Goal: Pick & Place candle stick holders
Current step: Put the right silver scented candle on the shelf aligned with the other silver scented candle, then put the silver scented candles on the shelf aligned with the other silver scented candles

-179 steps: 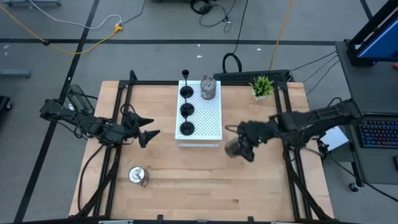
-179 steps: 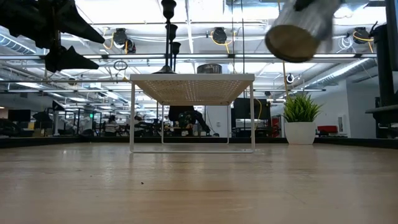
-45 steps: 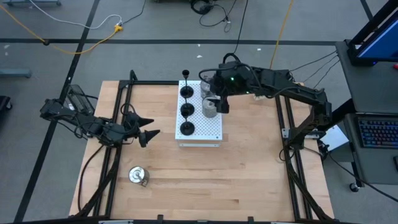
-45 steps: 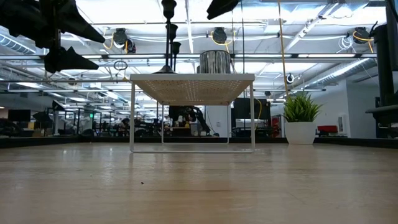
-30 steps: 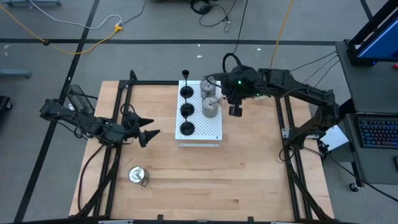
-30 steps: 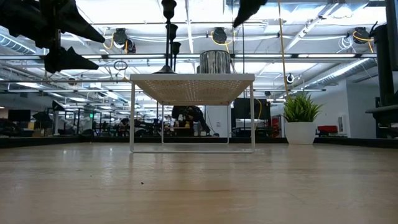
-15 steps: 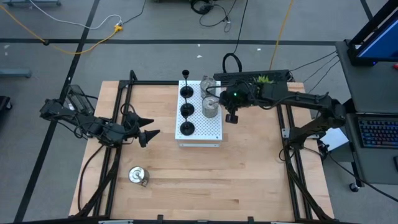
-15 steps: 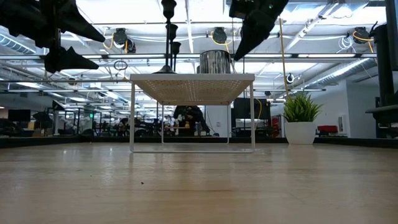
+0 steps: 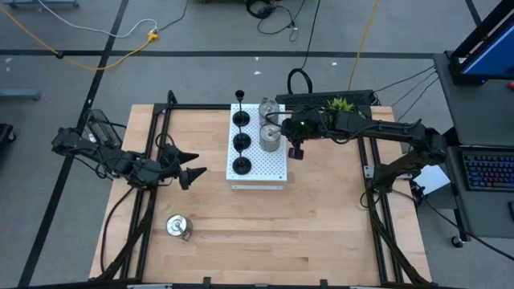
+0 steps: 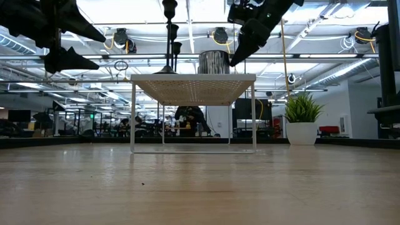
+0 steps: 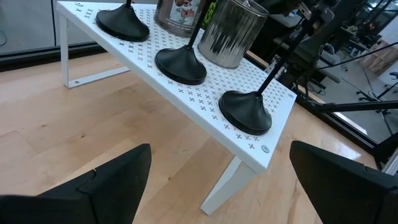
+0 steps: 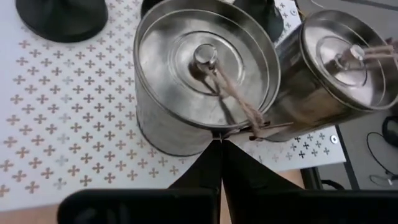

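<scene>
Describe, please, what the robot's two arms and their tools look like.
Both arms are dark, jointed and slender, with black cables running along them. The left tool ends in two pointed, wedge-shaped black fingers. The right tool is black as well, and a small green light glows on that arm near its wrist.

Grey floor (image 9: 201, 32) around the wooden table (image 9: 265, 233), yellow cable (image 9: 88, 56) and black cables (image 9: 273, 12) lying on it. Desk on the right with keyboard (image 9: 490, 170) and a black-framed blue screen (image 9: 486, 40) above it. Low view: open workshop hall, ceiling light strips (image 10: 206, 9), pipes and ducts (image 10: 350, 59), dark benches (image 10: 75, 128) far back.
</scene>
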You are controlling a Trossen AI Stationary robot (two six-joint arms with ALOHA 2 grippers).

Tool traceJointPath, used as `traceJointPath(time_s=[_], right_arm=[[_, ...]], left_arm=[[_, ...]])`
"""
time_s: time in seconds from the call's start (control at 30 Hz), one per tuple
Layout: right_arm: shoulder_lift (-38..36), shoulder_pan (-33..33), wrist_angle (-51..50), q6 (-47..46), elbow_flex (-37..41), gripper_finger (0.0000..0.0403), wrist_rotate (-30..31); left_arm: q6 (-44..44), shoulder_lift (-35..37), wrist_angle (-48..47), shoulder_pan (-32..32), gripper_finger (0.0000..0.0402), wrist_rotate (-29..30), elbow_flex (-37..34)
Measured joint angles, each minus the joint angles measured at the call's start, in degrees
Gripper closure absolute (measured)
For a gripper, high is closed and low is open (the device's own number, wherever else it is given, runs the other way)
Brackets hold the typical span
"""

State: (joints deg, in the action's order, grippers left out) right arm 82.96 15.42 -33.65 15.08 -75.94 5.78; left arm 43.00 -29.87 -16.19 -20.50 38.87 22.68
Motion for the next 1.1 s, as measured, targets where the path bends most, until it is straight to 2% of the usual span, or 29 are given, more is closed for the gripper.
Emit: traceJointPath(time_s=[0.23,0.37,0.57,0.77,0.9,0.97,1.1], right_arm=[[0.0,0.02,0.4,0.99,0.0,0.0403,-1.15],[-0.31,0.38,-2.51,1.06,0.0,0.0403,2.05],[-5.77,0.32,-8.79,-0.49,0.02,0.0403,2.84],[-14.45,1.55,-7.77,-4.08,2.8,0.0403,-8.25],[-22.7,1.83,0.12,-7.37,10.92,0.0403,-13.59],[-27.24,1.83,4.15,-9.49,15.22,0.0403,-16.42],[-35.38,1.83,10.07,-14.55,22.23,0.0403,-18.25]], left_arm=[[0.0,0.0,0.02,0.01,0.0011,0.0,0.0],[0.0,0.0,0.13,-0.01,0.0011,0.02,0.0],[2.14,0.0,0.24,0.01,0.0011,0.03,0.0],[2.18,-0.04,1.47,0.04,0.0011,0.21,0.0],[1.04,-0.04,4.87,0.05,0.0011,-0.09,0.0],[-1.56,-0.04,6.79,0.05,0.0011,-0.11,0.0],[-8.88,-0.04,12.51,0.05,0.0011,-0.03,0.08]])
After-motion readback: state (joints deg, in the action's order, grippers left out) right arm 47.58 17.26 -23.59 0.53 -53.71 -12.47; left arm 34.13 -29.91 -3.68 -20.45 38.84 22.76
